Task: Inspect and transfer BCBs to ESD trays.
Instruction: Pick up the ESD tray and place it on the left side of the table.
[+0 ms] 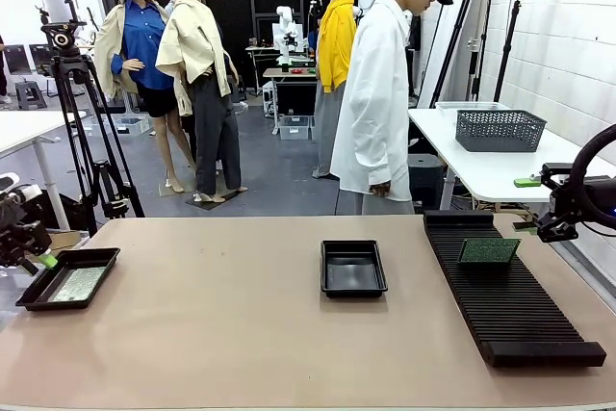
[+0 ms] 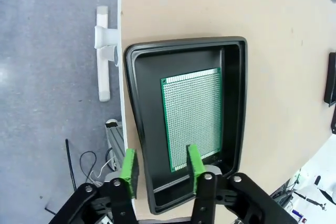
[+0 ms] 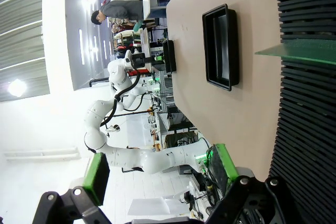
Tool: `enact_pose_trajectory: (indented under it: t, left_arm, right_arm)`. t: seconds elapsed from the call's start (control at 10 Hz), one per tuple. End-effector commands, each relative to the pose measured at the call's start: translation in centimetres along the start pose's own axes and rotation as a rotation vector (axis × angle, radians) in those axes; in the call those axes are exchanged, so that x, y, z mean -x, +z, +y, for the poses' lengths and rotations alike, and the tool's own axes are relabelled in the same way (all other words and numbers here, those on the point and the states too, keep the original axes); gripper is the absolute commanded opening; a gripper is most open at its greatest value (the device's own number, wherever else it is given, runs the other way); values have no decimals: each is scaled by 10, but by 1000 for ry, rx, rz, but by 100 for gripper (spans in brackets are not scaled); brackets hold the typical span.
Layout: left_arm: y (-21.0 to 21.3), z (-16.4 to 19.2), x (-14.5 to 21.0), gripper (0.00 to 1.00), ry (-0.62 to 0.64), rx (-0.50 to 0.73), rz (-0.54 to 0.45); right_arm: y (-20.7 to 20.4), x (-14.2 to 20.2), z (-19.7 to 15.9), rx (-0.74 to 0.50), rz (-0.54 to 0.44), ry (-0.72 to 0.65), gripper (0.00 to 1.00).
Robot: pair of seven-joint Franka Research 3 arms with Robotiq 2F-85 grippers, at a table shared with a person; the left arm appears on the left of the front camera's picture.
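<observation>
A thin green circuit board (image 2: pixel 193 119) lies flat in the left shallow black plastic tray (image 2: pixel 149 124). Another board (image 1: pixel 488 251) stands on edge rightward, and a second tray (image 1: pixel 353 267) sits mid-table.

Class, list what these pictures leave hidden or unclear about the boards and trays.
- Left wrist view: part of the tray board and of the tray at their near ends, behind the left gripper.
- Front view: rack board lower edge, sunk in the rack; its tracks too small.
- Right wrist view: rack board edge-on, face unseen.

A thin green circuit board (image 3: pixel 296 51) runs off the right wrist view's edge; the left gripper (image 2: pixel 160 153) hides the near rim of the shallow black plastic tray (image 2: pixel 147 129).
</observation>
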State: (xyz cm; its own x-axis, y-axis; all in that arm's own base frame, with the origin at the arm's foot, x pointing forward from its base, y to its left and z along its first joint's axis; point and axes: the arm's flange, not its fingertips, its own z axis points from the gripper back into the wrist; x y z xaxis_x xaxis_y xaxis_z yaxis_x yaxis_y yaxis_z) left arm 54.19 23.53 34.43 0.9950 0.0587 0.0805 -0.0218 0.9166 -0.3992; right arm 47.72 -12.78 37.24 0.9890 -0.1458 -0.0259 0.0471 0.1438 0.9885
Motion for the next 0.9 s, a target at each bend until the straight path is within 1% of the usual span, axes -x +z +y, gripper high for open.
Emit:
enact_pose_trajectory:
  t: [0.0,0.5,0.8]
  left_arm:
    - [15,-15,10,100,9,-36,-3]
    - [44,-43,20,100,11,-103,-37]
    - [48,-51,22,100,13,-122,-52]
  right_arm:
    - [-1,1,1,0,-2,1,100]
    - [-1,1,1,0,-2,1,100]
    - [-1,1,1,0,-2,1,100]
